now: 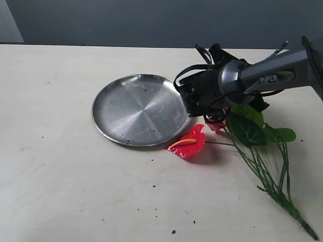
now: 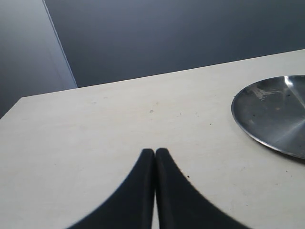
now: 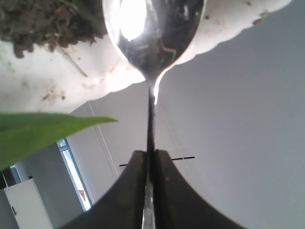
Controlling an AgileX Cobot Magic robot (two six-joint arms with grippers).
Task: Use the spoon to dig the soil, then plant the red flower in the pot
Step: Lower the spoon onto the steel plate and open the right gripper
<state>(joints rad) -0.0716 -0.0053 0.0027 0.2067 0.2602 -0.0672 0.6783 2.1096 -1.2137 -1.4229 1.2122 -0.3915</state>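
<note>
My right gripper (image 3: 150, 155) is shut on the thin handle of the steel spoon (image 3: 152, 33). The spoon's shiny bowl lies against the white wavy-rimmed pot (image 3: 228, 19), and dark crumbly soil (image 3: 47, 19) sits in the pot beside it. In the exterior view the right arm's wrist (image 1: 204, 93) hangs over the plate's right edge and hides the pot and most of the spoon. The red flower (image 1: 189, 143) lies flat on the table just below that wrist, its green leaves (image 1: 246, 126) and long stems (image 1: 267, 176) trailing right. My left gripper (image 2: 155, 151) is shut on nothing above bare table.
A large round steel plate (image 1: 139, 108) lies mid-table with nothing in it; its rim (image 2: 276, 114) also shows in the left wrist view. Loose soil specks (image 1: 173, 232) dot the table near the front. A green leaf (image 3: 43, 129) crosses the right wrist view.
</note>
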